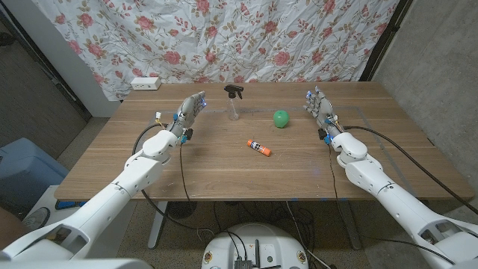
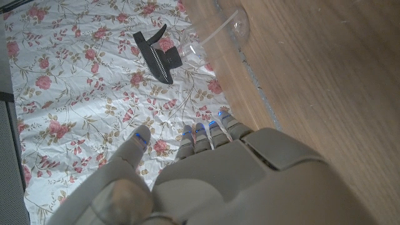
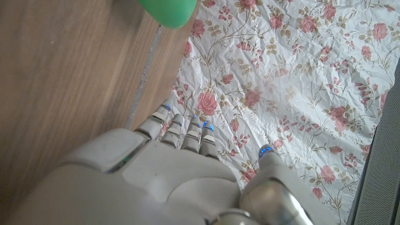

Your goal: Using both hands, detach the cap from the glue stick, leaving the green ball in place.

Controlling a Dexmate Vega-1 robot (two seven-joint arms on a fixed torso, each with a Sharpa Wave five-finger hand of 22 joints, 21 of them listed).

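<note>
Wooden table (image 1: 187, 168), glue stick (image 1: 258, 147), green ball (image 1: 280, 119), spray bottle (image 1: 234, 101)

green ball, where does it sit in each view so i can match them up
Head view: the green ball sits right of centre on the table, beyond the glue stick.
Left wrist view: not in it.
Right wrist view: the ball is cut off at the picture's top edge, on the wood.
Shared landmark: the floral sheet behind the table.
</note>
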